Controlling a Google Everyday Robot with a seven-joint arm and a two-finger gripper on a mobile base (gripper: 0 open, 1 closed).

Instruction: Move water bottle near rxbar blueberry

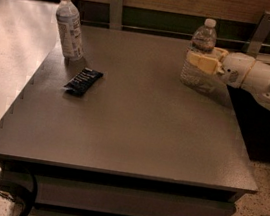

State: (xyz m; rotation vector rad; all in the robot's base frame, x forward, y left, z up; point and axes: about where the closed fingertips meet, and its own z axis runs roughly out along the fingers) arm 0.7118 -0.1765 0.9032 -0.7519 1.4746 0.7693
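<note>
Upper right: gripper (201, 62) clamps clear ribbed plastic water bottle (203, 40); flat black rxbar blueberry wrapper (83, 81) left-centre, well apart; carry not yet done.

No print legible anywhere (pincer (200, 63) grips water bottle (204, 40))
</note>
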